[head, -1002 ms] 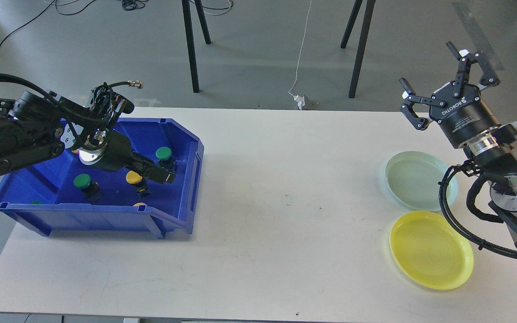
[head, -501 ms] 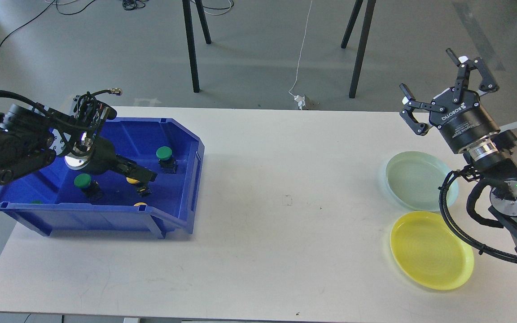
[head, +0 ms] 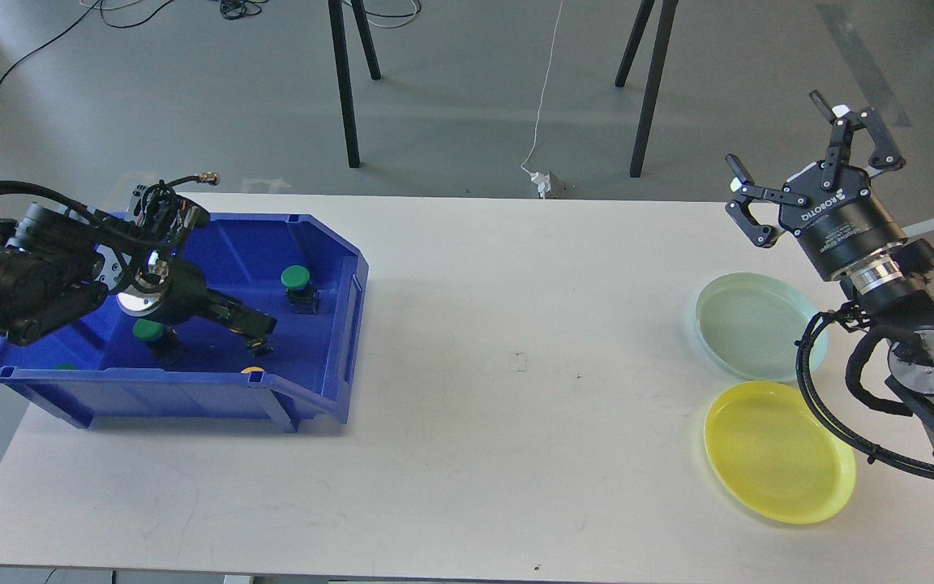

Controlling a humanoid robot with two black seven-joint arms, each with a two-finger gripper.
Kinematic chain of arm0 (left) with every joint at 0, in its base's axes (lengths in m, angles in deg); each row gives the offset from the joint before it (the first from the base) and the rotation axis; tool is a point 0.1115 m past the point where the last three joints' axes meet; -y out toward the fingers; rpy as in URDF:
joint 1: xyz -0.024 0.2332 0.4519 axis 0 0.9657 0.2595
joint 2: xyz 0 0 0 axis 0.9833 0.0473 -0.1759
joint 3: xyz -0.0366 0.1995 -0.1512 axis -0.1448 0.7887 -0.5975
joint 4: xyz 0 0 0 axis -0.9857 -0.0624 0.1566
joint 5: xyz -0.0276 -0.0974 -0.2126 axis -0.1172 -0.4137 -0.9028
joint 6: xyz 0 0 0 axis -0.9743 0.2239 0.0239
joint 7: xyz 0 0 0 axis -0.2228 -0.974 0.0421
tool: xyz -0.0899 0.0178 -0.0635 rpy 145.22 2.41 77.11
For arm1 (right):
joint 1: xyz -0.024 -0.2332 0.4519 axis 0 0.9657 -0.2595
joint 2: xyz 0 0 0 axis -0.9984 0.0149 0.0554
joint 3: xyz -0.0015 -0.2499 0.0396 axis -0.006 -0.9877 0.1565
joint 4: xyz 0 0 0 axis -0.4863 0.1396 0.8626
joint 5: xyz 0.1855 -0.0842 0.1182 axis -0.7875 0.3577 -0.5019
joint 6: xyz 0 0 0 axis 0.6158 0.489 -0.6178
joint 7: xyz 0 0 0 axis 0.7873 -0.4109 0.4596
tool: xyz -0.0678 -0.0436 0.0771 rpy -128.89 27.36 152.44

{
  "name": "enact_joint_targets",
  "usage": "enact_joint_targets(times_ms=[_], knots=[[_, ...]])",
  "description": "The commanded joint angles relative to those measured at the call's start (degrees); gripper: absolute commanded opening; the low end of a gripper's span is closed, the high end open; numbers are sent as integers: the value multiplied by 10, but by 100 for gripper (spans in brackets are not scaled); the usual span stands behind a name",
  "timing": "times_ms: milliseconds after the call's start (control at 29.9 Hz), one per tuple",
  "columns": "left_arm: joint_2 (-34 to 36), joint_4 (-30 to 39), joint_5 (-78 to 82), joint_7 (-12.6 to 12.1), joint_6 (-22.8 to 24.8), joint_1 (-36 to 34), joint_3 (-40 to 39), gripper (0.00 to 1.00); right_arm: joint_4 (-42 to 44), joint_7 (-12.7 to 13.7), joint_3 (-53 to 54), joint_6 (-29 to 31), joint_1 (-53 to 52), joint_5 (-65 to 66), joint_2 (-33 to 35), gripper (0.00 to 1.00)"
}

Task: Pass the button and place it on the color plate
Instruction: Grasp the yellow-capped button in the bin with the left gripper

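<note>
A blue bin (head: 191,388) at the table's left holds several buttons. One green button (head: 297,278) stands near its right wall and another (head: 147,330) at its left. A sliver of a yellow button (head: 252,370) shows behind the front wall. My left gripper (head: 260,328) is low inside the bin, where a yellow button stood; that button is hidden under it. Its dark fingers cannot be told apart. My right gripper (head: 773,130) is open and empty, held high above the table's far right. A pale green plate (head: 747,324) and a yellow plate (head: 779,450) lie on the right.
The white table (head: 516,365) stretches between the bin and the plates. My right arm's cable (head: 807,381) hangs over the plates' right rims. Black stand legs (head: 345,81) rise behind the table.
My left gripper has drawn back to the left and sunk lower in the bin, now covering the yellow button. My right gripper has shifted slightly.
</note>
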Motion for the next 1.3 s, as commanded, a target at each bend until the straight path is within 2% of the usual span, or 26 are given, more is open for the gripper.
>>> enact_joint_targets(times_ms=[0,167,267,301,367,401,701,768,801,868,1035,1135,1269], knots=[[-7,-10,-1,0,-1,8,0,99,0,0,2,0,5,0,0,99],[-13,-10,-3,0,-1,21,0,96,0,0,8,0,15,0,0,99],[-16,-10,-1,0,-10,24,-3,89,0,0,10,0,20,0,0,99],[-16,-10,0,0,-15,25,-3,82,0,0,11,0,21,0,0,99],[-17,-10,2,0,-17,27,-3,58,0,0,14,0,24,0,0,99],[-17,-10,2,0,-18,27,-3,53,0,0,15,0,26,0,0,99],[-17,-14,3,0,-29,27,-2,33,0,0,17,0,32,0,0,99],[-16,-14,3,0,-30,27,-3,10,0,0,18,0,34,0,0,99],[-16,-14,3,0,-35,27,-3,4,0,0,18,0,35,0,0,99],[-16,-14,2,0,-44,27,-3,1,0,0,18,0,36,0,0,99],[6,10,-3,0,-47,1,-17,1,0,-3,20,0,37,0,2,99],[83,53,-5,0,-41,-38,-76,2,2,-3,22,0,37,1,3,99],[201,190,-6,0,-40,-39,-181,3,-28,-9,29,0,64,0,19,99]])
